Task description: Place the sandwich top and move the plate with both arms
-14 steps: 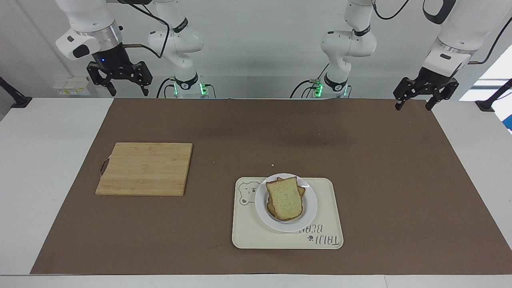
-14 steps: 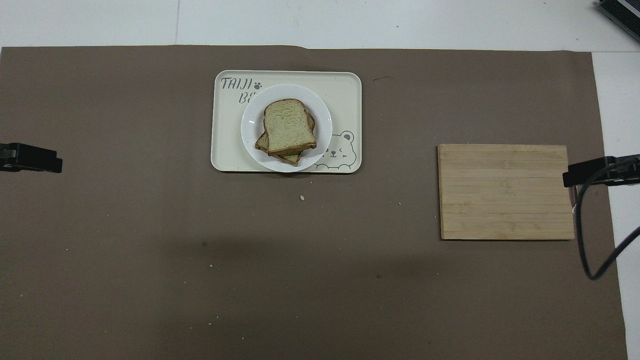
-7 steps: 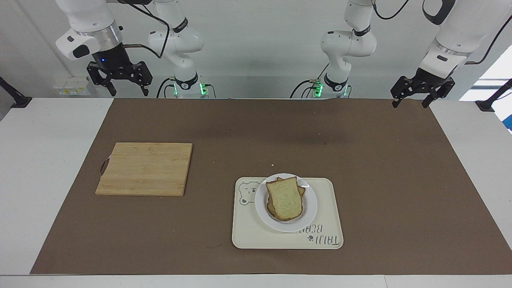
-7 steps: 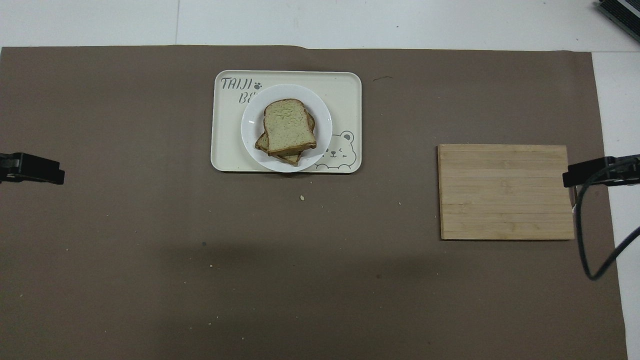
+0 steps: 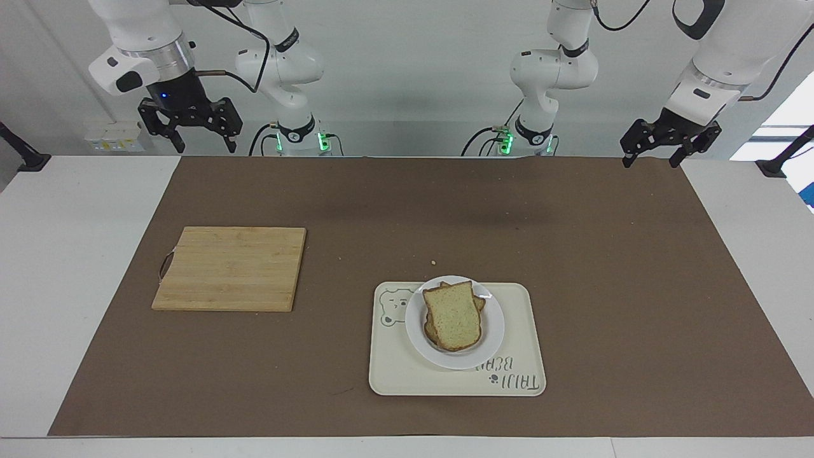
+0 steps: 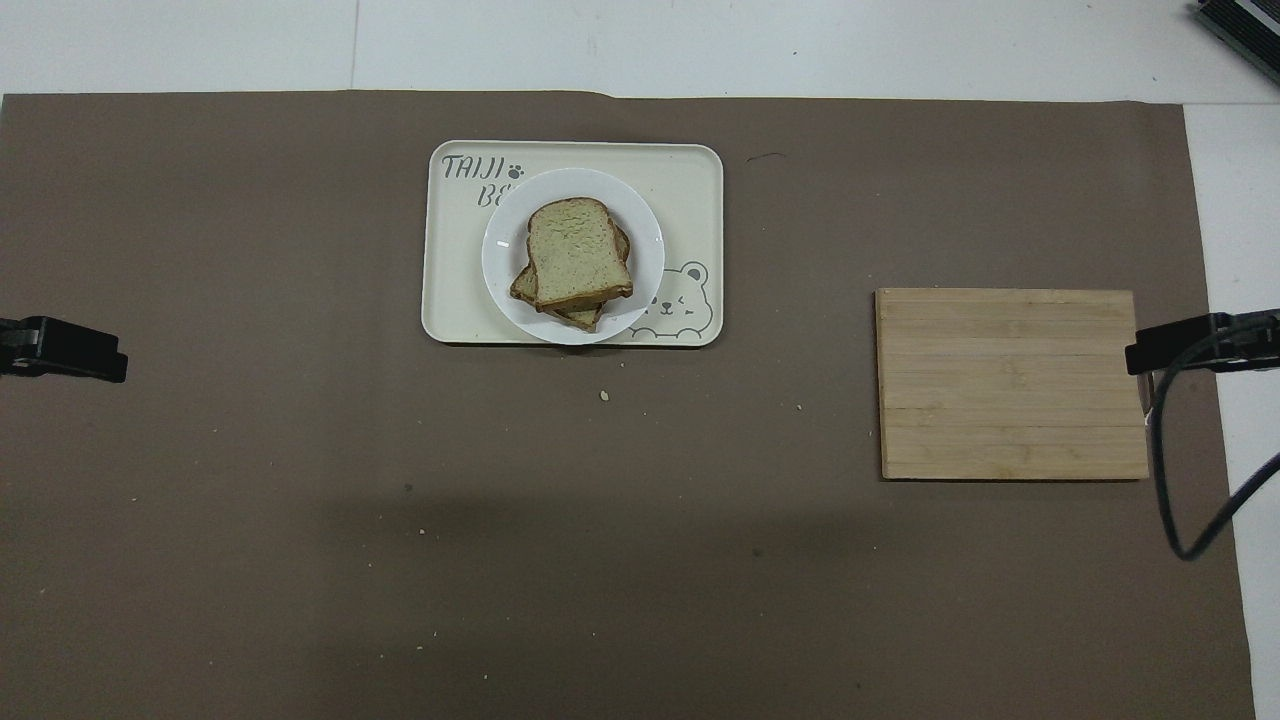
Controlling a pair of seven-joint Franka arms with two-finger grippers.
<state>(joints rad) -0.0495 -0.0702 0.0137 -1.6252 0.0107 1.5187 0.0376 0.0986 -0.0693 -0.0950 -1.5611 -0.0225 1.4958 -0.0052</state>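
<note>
**Bread is on, plate is on the tray**

My top slice of bread point(image 5: 453, 316) lies on the stack on the white plate point(image 5: 493, 340). The plate sits on the cream tray point(image 5: 400, 375). I think the job is nearly done. My left gripper point(image 5: 655, 152) hangs over the mat's corner at my left arm's end, fingers wide and empty. My right gripper point(image 5: 202, 138) hangs over the table's edge at my right arm's end, wide too. Both should hang high, well clear of the stack, so nothing tips. The wooden board point(image 5: 230, 268) is bare.

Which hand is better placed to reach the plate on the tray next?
Probably the left hand: the plate, under the sandwich top, sits toward the left arm's end. The right hand hangs open beside the cutting board's end.
</note>
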